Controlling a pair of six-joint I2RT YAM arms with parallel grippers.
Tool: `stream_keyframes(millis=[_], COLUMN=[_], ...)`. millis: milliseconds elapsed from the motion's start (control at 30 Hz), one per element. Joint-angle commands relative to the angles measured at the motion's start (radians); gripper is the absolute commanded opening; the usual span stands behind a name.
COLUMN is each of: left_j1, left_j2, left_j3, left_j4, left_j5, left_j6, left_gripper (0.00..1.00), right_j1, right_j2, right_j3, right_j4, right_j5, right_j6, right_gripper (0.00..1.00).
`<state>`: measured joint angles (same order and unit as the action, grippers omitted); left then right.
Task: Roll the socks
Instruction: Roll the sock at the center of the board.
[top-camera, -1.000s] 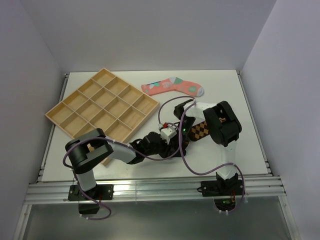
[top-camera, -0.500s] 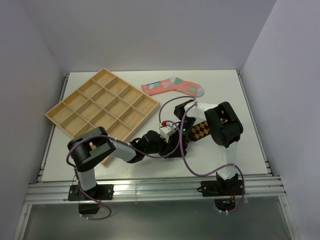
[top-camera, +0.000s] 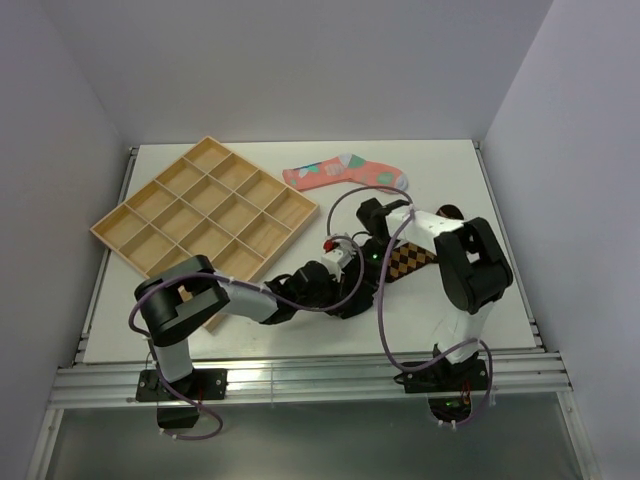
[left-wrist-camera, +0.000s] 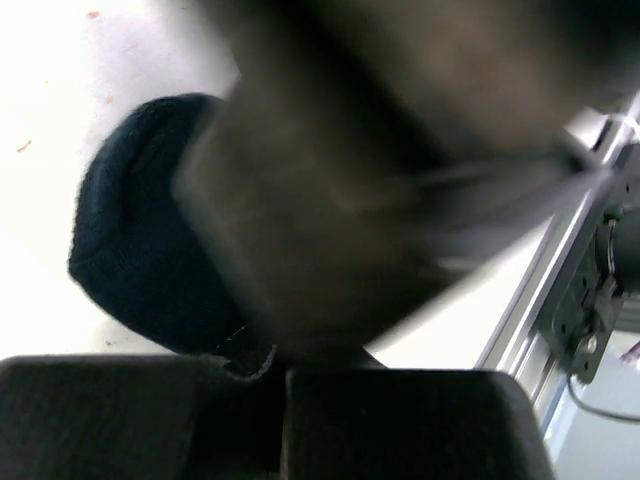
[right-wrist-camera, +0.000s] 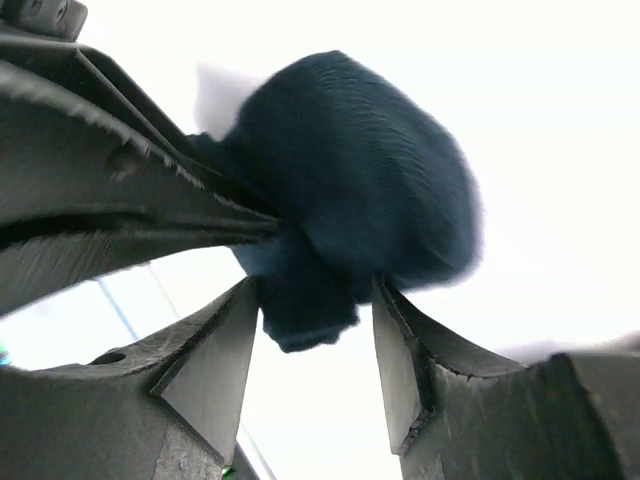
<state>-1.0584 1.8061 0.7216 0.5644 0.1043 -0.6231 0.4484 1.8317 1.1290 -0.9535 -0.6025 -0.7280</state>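
Navy sock (right-wrist-camera: 350, 170) is lying bunched on the table (top-camera: 450, 180), the left gripper (left-wrist-camera: 283, 372) pinching it tight while the right gripper (right-wrist-camera: 315, 300) is straddling it, 2 fingers spread apart; beyond, the diamond-patterned sock (top-camera: 410, 262) and farther pink sock (top-camera: 345, 173) are lying flat

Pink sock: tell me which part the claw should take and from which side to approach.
Probably the cuff end of the pink sock, from straight above. It lies flat on the table, so only a downward pinch gets fabric, and that end points left with the wooden tray's edge right beside it.
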Motion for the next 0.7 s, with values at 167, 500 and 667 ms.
stream_keyframes(millis=[167, 500, 667], left_j1=[-0.008, -0.002, 0.003], left_j2=[0.007, -0.001, -0.016], left_j3=[0.047, 0.117, 0.147], left_j4=[-0.27, -0.412, -0.475], left_j5=[0.009, 0.074, 0.065], left_j6=[-0.135, -0.19, -0.19], left_gripper=[0.0, 0.0, 0.0], right_j1=[-0.079, -0.152, -0.198], right_j2=[-0.176, -0.229, -0.238], right_j3=[-0.031, -0.109, -0.123], right_j4=[0.107, 0.196, 0.263], right_j5=[0.007, 0.104, 0.202], right_j6=[0.004, 0.051, 0.111], right_gripper=[0.58, 0.59, 0.59])
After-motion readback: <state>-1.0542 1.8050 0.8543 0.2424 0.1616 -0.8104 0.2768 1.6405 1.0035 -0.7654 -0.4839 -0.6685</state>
